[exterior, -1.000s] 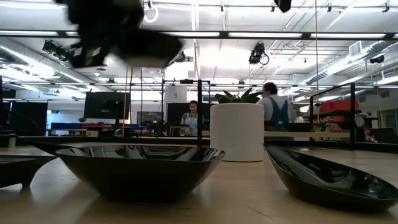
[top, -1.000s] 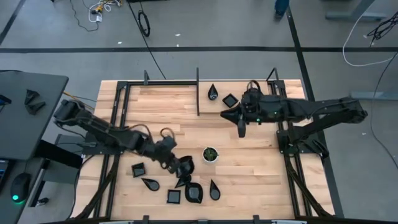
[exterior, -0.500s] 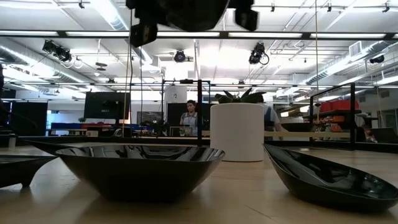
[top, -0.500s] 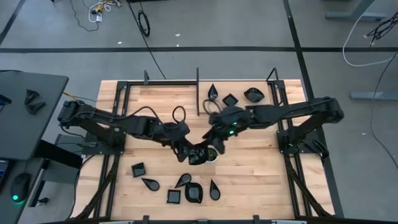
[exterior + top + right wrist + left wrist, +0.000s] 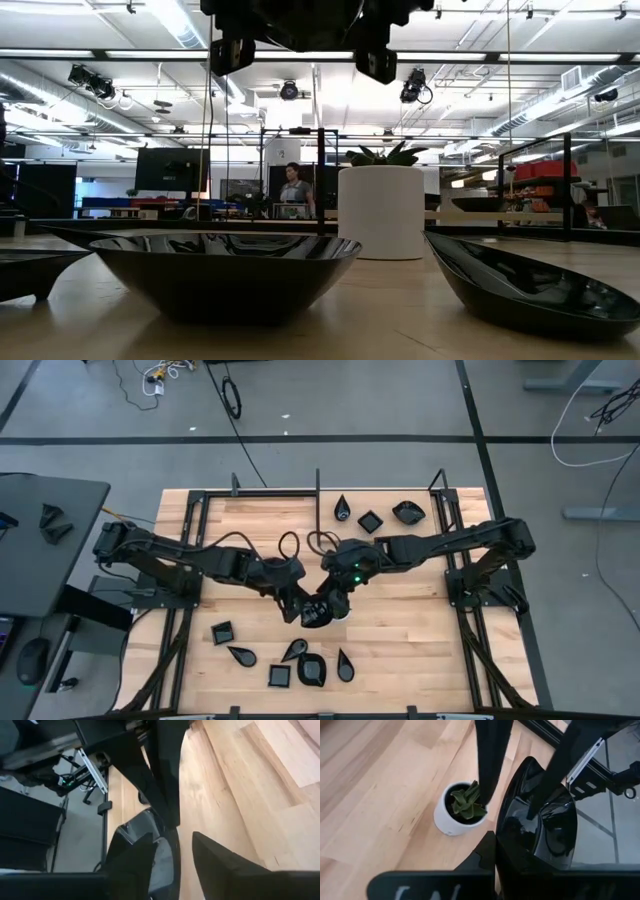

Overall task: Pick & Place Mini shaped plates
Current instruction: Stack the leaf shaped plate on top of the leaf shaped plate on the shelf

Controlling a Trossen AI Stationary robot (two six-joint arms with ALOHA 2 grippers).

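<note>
Now joined by the parted right pincer [image 5: 335, 603], left pincer [image 5: 303, 612] clamps a black plate [image 5: 536, 827].

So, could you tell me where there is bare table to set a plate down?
Bare wood lies on the table's near right side and at its far left, behind the left arm. It is crowded at the near plate cluster, at the three far plates, and mid-table, where both grippers meet at a held plate beside the white pot.
</note>
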